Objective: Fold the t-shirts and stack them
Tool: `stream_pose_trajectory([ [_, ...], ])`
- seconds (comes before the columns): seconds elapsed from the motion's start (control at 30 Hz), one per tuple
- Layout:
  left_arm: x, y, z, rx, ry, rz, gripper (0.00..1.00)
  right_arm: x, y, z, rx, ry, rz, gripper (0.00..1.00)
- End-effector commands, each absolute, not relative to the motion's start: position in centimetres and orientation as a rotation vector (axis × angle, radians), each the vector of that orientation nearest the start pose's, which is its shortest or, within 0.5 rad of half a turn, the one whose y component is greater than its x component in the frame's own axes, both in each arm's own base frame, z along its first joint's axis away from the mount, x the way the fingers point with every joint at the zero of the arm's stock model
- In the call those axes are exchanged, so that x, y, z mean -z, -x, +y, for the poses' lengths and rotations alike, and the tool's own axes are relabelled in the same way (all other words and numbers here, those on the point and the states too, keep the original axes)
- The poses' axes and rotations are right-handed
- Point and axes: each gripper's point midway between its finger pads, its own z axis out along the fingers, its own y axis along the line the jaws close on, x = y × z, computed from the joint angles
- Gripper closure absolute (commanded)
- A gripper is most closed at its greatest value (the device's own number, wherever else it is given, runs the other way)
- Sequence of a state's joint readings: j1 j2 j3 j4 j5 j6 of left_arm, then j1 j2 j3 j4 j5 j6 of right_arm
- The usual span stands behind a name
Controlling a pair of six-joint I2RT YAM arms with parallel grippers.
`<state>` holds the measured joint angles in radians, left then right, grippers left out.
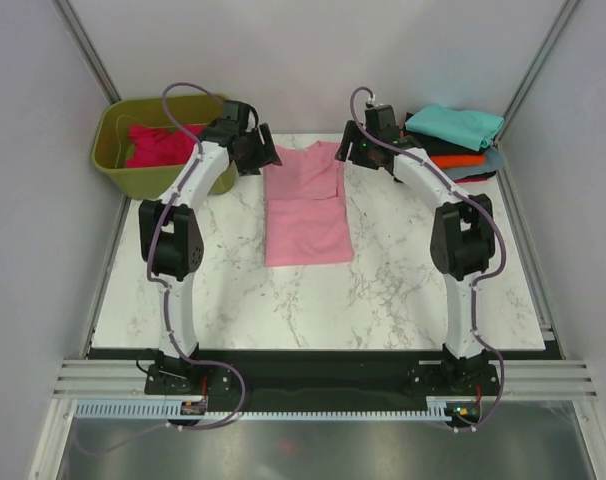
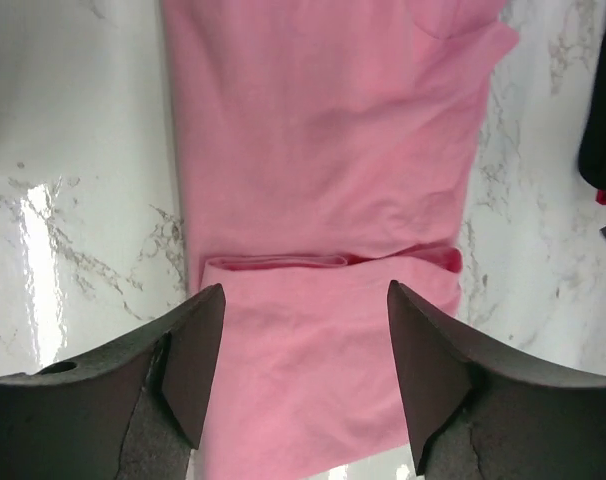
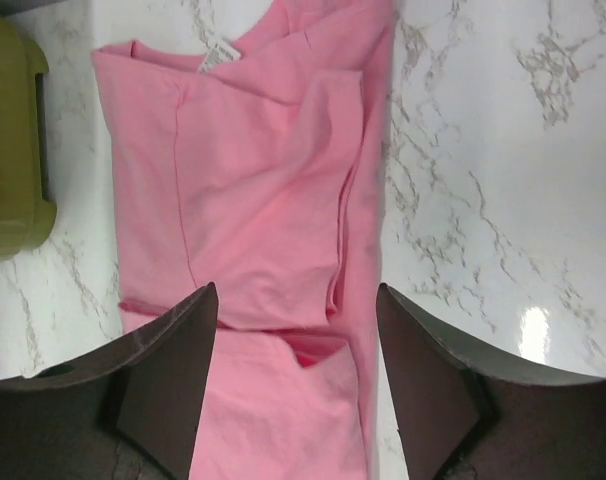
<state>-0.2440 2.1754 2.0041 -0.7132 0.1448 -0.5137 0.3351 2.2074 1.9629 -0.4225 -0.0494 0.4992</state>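
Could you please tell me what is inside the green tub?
A bunched crimson shirt lies in the tub. The left arm covers the tub's right end, and whatever may lie beneath the shirt is hidden.

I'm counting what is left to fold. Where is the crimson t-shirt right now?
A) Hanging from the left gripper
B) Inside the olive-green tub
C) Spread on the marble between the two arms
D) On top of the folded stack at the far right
B: the crimson t-shirt lies bunched inside the olive-green tub at the far left, in the top view.
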Motion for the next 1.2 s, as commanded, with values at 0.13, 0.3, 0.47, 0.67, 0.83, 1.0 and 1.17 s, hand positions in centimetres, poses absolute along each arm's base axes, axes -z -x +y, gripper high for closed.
stream_pose_trajectory([
  [0.13,-20.8,-46.3,-18.3,0.559,0.144,2.41,0.26,-14.7,-46.6,21.9,-0.638,-0.056,2.343,0.25],
  [0.3,-17.2,-40.1,-19.0,0.591,0.105,2.473,0.26,-9.5,-38.9,21.3,-0.752,-0.073,2.44,0.25],
  [0.47,-14.8,-35.8,-18.4,0.616,0.106,2.459,0.26,-7.3,-34.4,21.4,-0.801,-0.064,2.47,0.26],
  [0.67,-11.8,-33.5,-17.8,0.638,0.094,2.448,0.26,-5.0,-33.3,22.3,-0.829,-0.043,2.494,0.27],
  [0.83,-10.7,-32.9,-17.6,0.646,0.115,2.433,0.27,-4.1,-33.4,22.5,-0.833,-0.054,2.501,0.3],
  [1.0,-8.7,-32.0,-17.1,0.633,0.148,2.458,0.27,-2.7,-32.7,22.3,-0.836,-0.07,2.519,0.51],
  [1.17,-6.5,-31.0,-17.0,0.654,0.183,2.452,0.28,-1.0,-31.9,22.4,-0.854,-0.075,2.544,0.89],
])
